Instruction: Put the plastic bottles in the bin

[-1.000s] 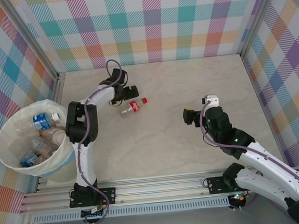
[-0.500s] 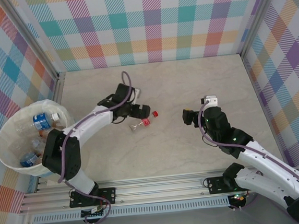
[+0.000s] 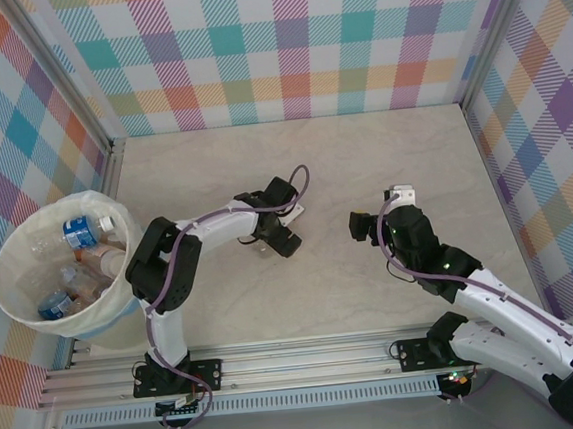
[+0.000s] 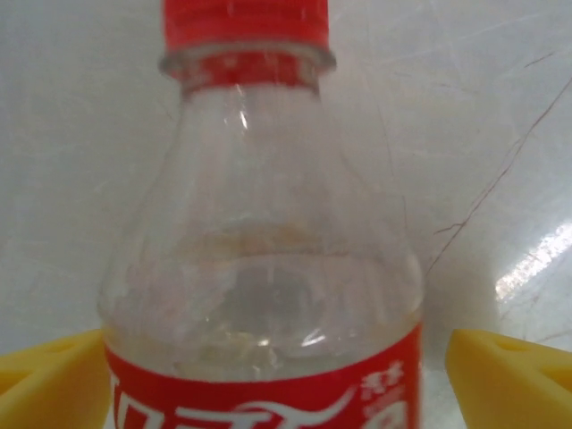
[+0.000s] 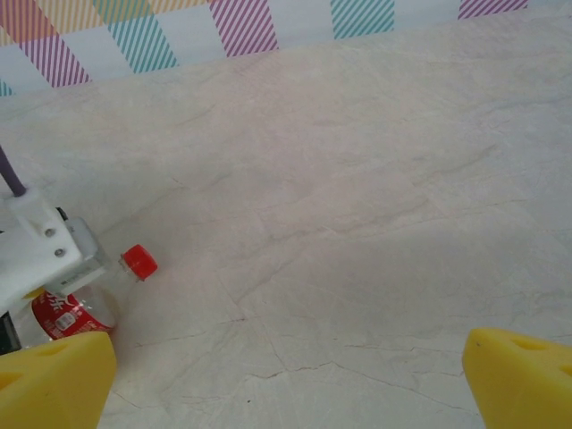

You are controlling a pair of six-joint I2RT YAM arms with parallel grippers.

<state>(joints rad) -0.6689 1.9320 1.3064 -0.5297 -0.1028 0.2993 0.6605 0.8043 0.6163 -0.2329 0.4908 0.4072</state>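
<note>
Jaws spread, the left gripper (image 4: 273, 366) straddles the red-capped bottle (image 4: 259, 232), its long axis pointing to 12 o'clock in the wrist view.

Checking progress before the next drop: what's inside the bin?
Several clear bottles piled in the bin, two with blue labels showing; whatever lies under the pile is covered.

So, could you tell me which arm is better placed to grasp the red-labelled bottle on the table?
Left: the left gripper straddles the bottle, fingers either side, and the bin stands on its side. The right gripper hangs open, apart.
</note>
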